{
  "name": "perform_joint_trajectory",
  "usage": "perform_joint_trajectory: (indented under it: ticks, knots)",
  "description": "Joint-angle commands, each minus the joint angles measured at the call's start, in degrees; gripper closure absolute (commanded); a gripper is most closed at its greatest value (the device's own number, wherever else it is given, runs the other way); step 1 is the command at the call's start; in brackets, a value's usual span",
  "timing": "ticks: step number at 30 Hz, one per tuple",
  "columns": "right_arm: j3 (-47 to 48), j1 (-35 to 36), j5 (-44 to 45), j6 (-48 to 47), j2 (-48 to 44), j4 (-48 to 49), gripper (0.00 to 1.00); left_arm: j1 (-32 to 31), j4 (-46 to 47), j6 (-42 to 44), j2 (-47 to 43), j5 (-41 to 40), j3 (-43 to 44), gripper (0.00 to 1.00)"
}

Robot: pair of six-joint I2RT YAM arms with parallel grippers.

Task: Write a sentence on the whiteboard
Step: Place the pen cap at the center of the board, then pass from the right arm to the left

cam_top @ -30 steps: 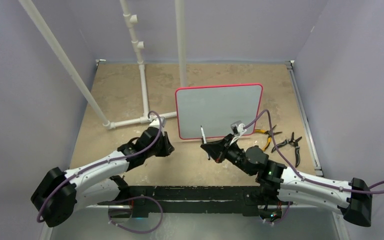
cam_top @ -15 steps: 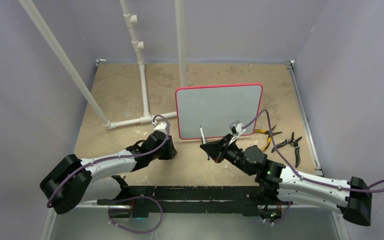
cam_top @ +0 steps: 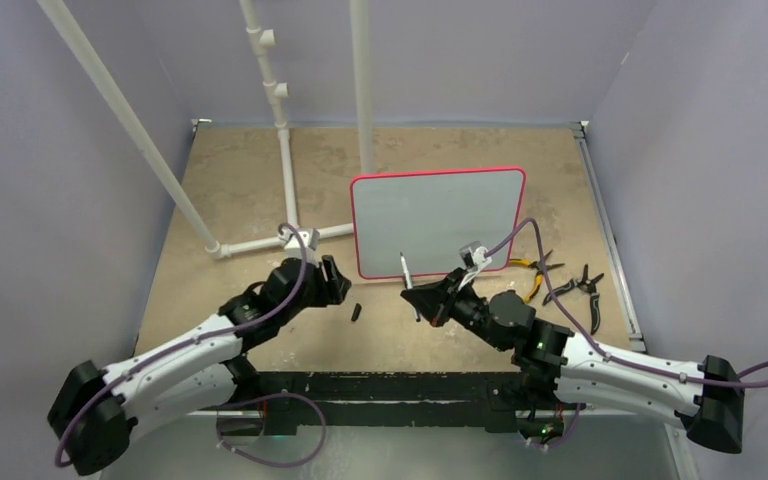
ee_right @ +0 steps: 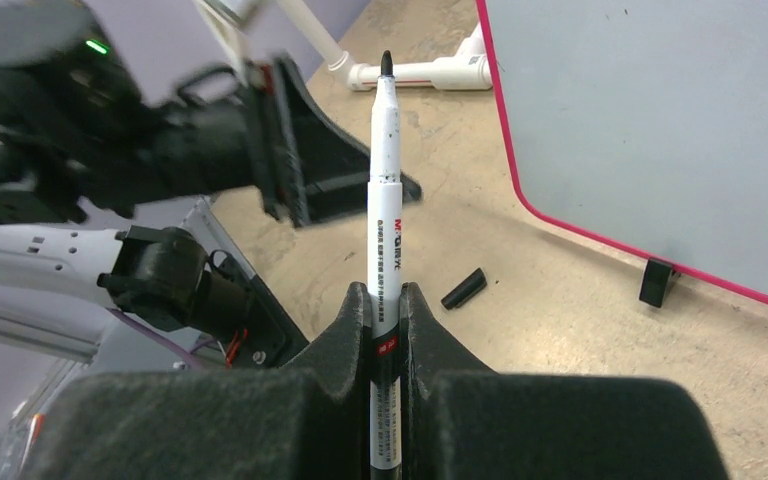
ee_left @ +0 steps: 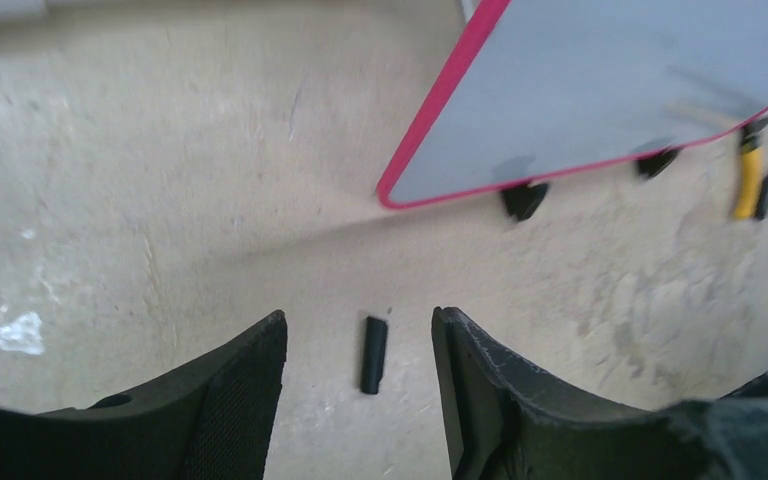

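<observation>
The right gripper point(ee_right: 387, 305) is clamped on the marker point(ee_right: 384, 180), tip up. The left gripper point(ee_left: 359, 320) hangs with fingers apart over the cap point(ee_left: 372, 355), near the whiteboard point(cam_top: 438, 215)

Pale lavender walls point(cam_top: 460, 60) enclose a mottled tan tabletop point(cam_top: 240, 180). White plastic pipes point(cam_top: 285, 150) rise at eleven o'clock. Soft, even light falls throughout, casting faint shadows.

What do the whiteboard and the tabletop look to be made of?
Whiteboard: smooth, faintly glossy white face, likely coated sheet, since it shows soft reflections; thin pink-red frame looks plastic. Tabletop: matte, mottled beige, stone-like or laminate; cannot tell which.
</observation>
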Motion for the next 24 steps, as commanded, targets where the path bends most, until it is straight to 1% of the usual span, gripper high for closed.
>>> perform_joint_trajectory:
  ticks: [1, 3, 4, 5, 7, 11, 13, 14, 16, 17, 18, 19, 21, 24]
  knots:
    - [4.8, 0.2, -2.5, 1.8, -0.7, -5.4, 1.0, -0.1, -8.9, 8.7, -9.1, -6.3, 10.3, 0.45]
    - [6.8, 0.1, -3.8, 1.7, -0.3, -8.8, 1.0, -0.2, -12.3, 16.2, -10.2, -5.0, 15.8, 0.45]
    - [8.0, 0.2, -4.8, 1.5, 0.2, -10.7, 1.0, -0.2, -14.2, 18.4, -10.2, -4.1, 18.6, 0.45]
    - [9.2, 0.1, -5.9, 1.4, 0.7, -12.7, 1.0, -0.2, -16.2, 22.9, -10.0, -2.7, 22.1, 0.45]
    - [11.6, 0.1, -8.6, 1.0, 2.2, -16.8, 1.0, -0.2, -18.0, 29.1, -9.6, 1.6, 26.4, 0.45]
    - [16.0, -0.3, -15.0, 0.1, 5.3, -22.8, 1.0, -0.2, -19.0, 39.4, -10.1, 7.6, 31.3, 0.45]
    - [18.4, -1.3, -18.1, -0.8, 6.8, -25.6, 1.0, -0.2, -19.3, 42.7, -10.2, 10.0, 33.0, 0.45]
    - [19.4, -2.1, -20.0, -1.5, 8.0, -26.8, 1.0, -0.2, -19.3, 45.1, -10.1, 11.9, 33.6, 0.44]
    - [21.2, -5.0, -25.6, -3.1, 9.8, -28.2, 1.0, -0.2, -19.6, 48.5, -9.4, 19.1, 34.2, 0.44]
    - [21.5, -7.2, -29.6, -4.3, 10.7, -28.2, 1.0, -0.2, -19.9, 49.7, -8.8, 22.6, 34.2, 0.44]
    - [21.4, -9.9, -35.6, -5.4, 11.6, -28.0, 1.0, -0.2, -20.1, 50.4, -8.3, 25.3, 34.0, 0.41]
    - [21.1, -12.3, -38.8, -6.4, 12.5, -27.8, 1.0, -0.3, -19.4, 50.6, -8.0, 27.0, 33.2, 0.39]
    - [21.2, -16.3, -43.7, -8.1, 14.7, -28.5, 1.0, -0.7, -17.5, 51.6, -8.6, 30.7, 30.7, 0.38]
    - [22.4, -18.6, -49.6, -9.9, 17.7, -29.1, 1.0, -3.2, -15.3, 51.8, -9.8, 32.7, 28.0, 0.37]
